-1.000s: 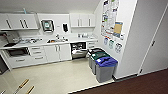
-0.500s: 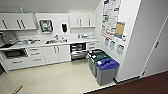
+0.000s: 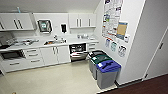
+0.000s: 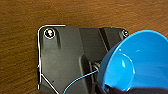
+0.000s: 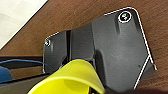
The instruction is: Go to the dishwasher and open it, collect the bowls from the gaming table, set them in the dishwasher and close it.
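The dishwasher (image 3: 78, 52) sits under the white counter at the far side of the kitchenette; its front shows dark, with the door seemingly lowered. A blue bowl (image 4: 140, 62) hangs above the brown wooden floor with my left gripper (image 4: 110, 88) shut on its rim. My right gripper (image 5: 93, 88) is shut on a yellow bowl, also above the brown floor. The gaming table is out of view.
Three lidded bins (image 3: 105, 70) stand in a row along the right wall, just right of the dishwasher. White cabinets and drawers (image 3: 42, 56) line the counter, which has a sink (image 3: 53, 42). Pale floor (image 3: 57, 80) lies between me and the dishwasher.
The whole head view has shifted a little as the robot drives nearer to the kitchenette; the bins sit slightly lower in the picture. Nothing in the room has moved.
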